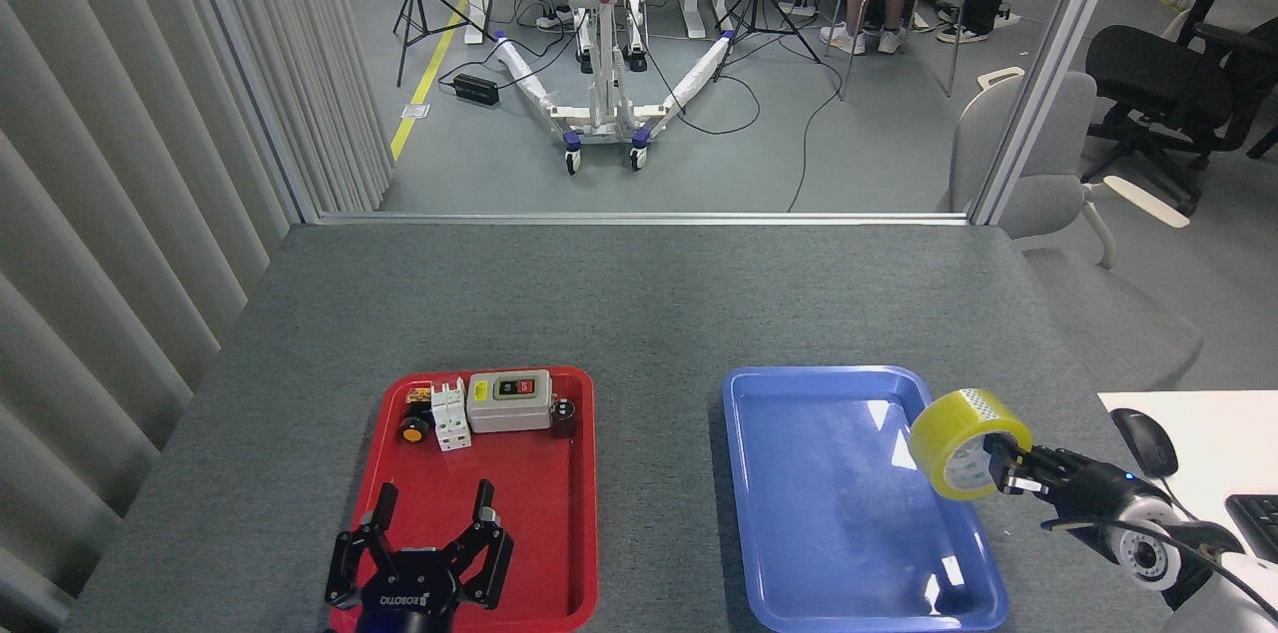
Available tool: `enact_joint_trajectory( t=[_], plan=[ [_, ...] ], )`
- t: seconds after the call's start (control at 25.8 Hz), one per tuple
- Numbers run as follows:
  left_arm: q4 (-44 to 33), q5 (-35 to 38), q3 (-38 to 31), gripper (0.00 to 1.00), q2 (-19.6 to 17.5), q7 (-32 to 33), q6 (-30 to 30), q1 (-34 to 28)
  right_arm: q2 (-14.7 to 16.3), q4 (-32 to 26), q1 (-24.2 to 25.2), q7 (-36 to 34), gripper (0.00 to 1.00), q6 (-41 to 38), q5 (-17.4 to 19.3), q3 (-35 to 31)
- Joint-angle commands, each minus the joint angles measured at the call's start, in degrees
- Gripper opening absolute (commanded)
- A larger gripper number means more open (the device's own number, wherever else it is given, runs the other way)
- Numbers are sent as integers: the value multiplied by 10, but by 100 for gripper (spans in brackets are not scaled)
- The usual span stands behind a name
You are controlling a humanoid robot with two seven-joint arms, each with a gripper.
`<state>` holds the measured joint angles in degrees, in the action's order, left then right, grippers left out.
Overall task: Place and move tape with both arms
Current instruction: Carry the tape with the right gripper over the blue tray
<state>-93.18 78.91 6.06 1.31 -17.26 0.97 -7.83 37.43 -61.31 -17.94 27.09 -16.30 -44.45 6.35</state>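
At the near right, the right gripper [1006, 469] grips the tape [966, 441], its fingers clamped on the roll's wall, holding it above the right rim of the blue tray [799, 393]. Low on the near left, the left gripper [431, 526] spreads its fingers wide and empty above the red tray [584, 513], with switch parts [509, 401] lying at that tray's far end.

A red tray [559, 553] and a blue tray [799, 513] are set apart on the grey counter [639, 304]. A grey switch box [509, 401], a white breaker [450, 412] and small parts are held in the red tray's far end.
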Motion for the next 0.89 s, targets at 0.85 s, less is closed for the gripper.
enact_joint_trajectory(
  t=[0.85],
  plan=[
    [50,-19,-61,100,-90,-7,-138,10,-53,55,-134,276,11,171,169,155]
  ],
)
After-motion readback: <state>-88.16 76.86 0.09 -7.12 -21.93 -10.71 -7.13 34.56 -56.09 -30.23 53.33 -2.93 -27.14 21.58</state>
